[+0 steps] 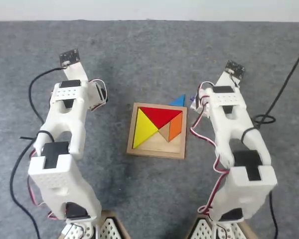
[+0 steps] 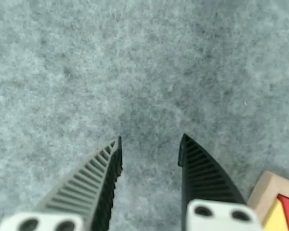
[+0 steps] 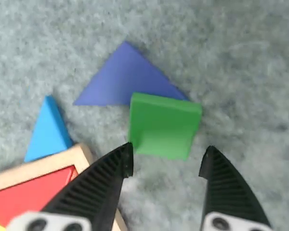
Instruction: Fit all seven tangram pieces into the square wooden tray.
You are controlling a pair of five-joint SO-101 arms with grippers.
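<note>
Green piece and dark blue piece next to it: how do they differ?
The green piece is a square; the dark blue piece is a triangle. The green piece lies just ahead of the right pincer; the dark blue piece lies beyond it. Both lie on the grey carpet, outside the tray.

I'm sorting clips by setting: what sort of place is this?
Likely a robotics lab bench: left arm and right arm side by side, grey felt surface, wooden tangram tray between them.
</note>
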